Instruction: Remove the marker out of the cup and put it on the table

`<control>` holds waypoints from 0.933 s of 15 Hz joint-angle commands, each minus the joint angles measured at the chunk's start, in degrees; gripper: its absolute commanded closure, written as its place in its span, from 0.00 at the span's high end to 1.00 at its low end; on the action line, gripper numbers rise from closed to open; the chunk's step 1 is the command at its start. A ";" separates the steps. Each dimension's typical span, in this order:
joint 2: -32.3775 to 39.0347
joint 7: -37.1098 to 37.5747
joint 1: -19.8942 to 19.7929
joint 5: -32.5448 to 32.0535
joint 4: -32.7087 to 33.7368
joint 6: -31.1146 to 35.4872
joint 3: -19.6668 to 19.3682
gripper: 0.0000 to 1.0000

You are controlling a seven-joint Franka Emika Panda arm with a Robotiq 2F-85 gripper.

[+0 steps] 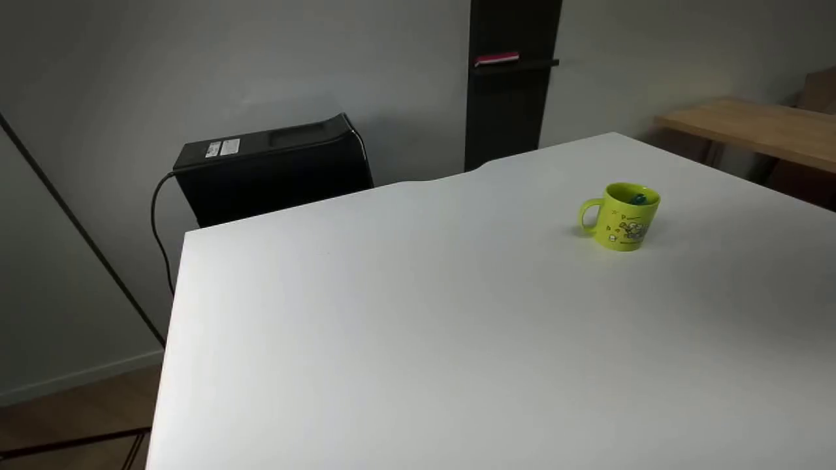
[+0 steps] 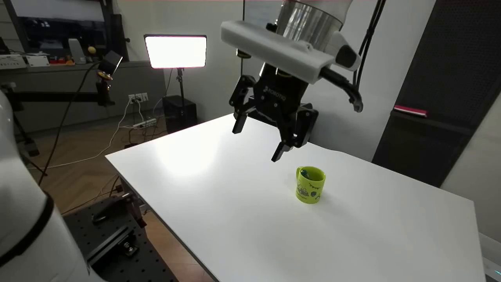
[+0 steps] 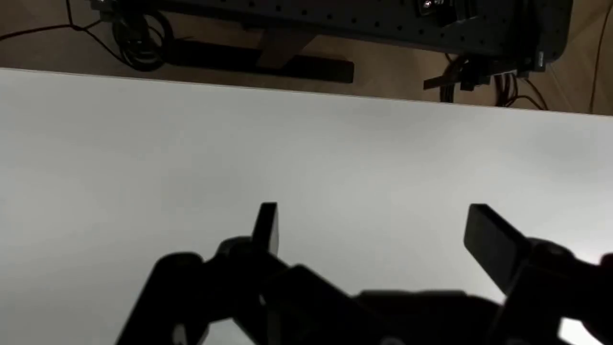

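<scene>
Note cylindrical, handled yellow-green mug (image 2: 310, 188) upright on plain white flat table (image 2: 235, 219), containing dark greenish, round-ended marker (image 2: 304, 173); cannot make out length below rim. Record black two-fingered gripper (image 2: 256, 144) above table with jaws spread wide, cut off in wrist view.

the gripper (image 2: 260, 138) is black, marked "robotiq" in pale lettering (image 2: 275, 93); its fingers (image 2: 238, 96) are jointed, black, with small round screw heads (image 2: 307, 114) and flat-sided tips (image 3: 493, 239). noted above it: a shiny silver collar (image 2: 307, 23), a white bar-shaped housing (image 2: 274, 49), a thick black cable (image 2: 339, 81). the arm section (image 2: 23, 188) is smooth white, with one black band (image 2: 33, 233).
</scene>
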 commanded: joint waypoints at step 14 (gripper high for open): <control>15.58 -7.83 -1.58 3.31 7.15 15.40 1.47 1.00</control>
